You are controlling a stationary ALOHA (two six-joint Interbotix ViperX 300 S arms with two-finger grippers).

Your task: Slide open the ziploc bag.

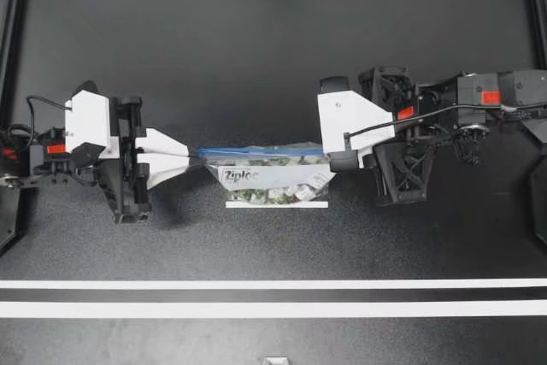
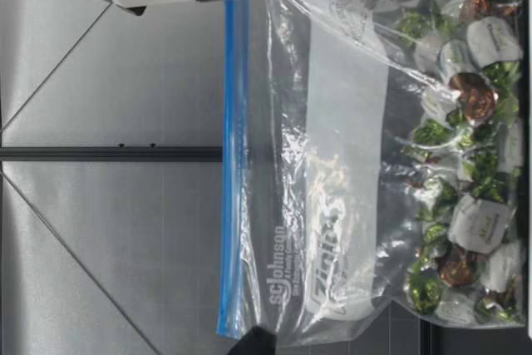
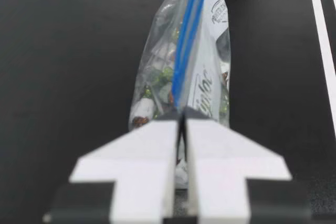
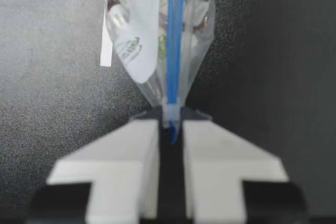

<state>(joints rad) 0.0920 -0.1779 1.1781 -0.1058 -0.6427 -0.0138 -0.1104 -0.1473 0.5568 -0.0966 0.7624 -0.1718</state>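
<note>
Clear ziploc bag (image 1: 272, 179), candy-filled, standing upright, blue zipper strip (image 1: 256, 151) on top

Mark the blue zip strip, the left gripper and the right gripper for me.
blue zip strip (image 2: 233, 172), low view, middle of its length.
left gripper (image 1: 198, 158), top view, midway between its fingertips.
right gripper (image 1: 332, 161), top view, midway between its fingertips.

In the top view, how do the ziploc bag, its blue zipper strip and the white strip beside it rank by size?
1. ziploc bag, clearly largest.
2 and 3. blue zipper strip and white strip: both thin, the zipper strip slightly longer, too alike to rank firmly.
</note>
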